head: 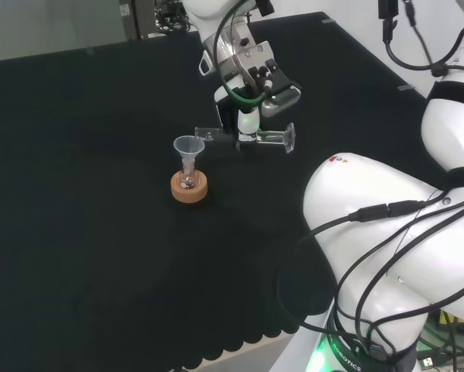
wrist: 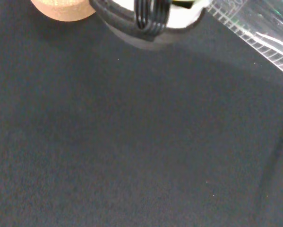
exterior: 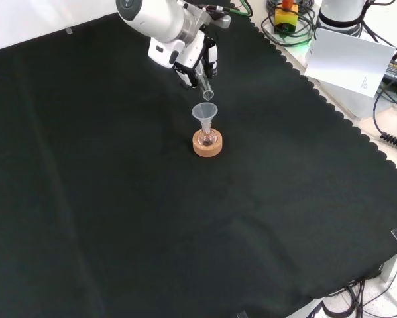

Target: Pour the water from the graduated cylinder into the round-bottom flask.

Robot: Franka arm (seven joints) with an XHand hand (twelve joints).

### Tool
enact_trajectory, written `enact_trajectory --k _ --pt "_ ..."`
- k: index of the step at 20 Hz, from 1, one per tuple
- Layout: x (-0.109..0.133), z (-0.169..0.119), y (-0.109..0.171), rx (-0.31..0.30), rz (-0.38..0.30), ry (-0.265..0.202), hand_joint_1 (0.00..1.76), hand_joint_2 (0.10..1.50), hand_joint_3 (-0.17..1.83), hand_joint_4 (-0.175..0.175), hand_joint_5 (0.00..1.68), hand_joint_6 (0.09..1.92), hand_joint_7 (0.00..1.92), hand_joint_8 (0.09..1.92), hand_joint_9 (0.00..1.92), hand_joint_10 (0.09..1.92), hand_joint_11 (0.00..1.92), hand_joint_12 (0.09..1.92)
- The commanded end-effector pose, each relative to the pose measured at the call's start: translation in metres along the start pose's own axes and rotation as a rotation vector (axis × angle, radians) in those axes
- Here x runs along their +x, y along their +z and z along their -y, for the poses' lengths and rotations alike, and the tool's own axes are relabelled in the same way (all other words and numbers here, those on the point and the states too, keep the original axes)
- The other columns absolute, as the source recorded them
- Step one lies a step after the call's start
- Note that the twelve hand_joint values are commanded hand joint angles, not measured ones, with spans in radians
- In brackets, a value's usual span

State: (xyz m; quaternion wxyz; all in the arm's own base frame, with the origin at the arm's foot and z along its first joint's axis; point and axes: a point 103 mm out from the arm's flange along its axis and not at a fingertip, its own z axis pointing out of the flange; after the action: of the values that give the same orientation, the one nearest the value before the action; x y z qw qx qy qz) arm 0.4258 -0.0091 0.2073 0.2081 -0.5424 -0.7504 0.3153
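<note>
One clear tube (head: 247, 137) lying on its side in my hand (head: 245, 116), my fingers curled round it, its mouth just over the funnel (head: 188, 147), funnel standing in the small flask (head: 188, 180), flask on a cork ring (head: 190, 188), black cloth (head: 77, 194) under it all

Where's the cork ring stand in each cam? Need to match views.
Head view: cork ring left of centre, under the flask and funnel.
Front view: cork ring just above centre, below the hand.
Wrist view: tan arc at the frame's edge.
Shared landmark: the funnel above the ring.
</note>
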Motion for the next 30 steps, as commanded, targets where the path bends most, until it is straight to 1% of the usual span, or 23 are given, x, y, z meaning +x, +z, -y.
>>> enact_trajectory --k 1,12,15,30 --pt "0.002 0.001 -0.006 0.057 0.033 0.025 1.32 0.96 -0.02 -0.175 1.41 0.23 1.51 0.1 1.72 0.09 1.38 0.63" --pt "0.006 0.004 -0.013 0.092 0.083 0.063 1.32 0.96 -0.02 -0.175 1.41 0.22 1.51 0.1 1.72 0.09 1.38 0.62" --pt "0.008 0.006 -0.015 0.103 0.088 0.073 1.32 0.96 -0.02 -0.175 1.41 0.22 1.51 0.1 1.72 0.09 1.38 0.62" --pt "0.019 0.002 -0.022 0.149 0.12 0.099 1.32 0.96 -0.02 -0.175 1.42 0.22 1.51 0.09 1.72 0.09 1.38 0.62"
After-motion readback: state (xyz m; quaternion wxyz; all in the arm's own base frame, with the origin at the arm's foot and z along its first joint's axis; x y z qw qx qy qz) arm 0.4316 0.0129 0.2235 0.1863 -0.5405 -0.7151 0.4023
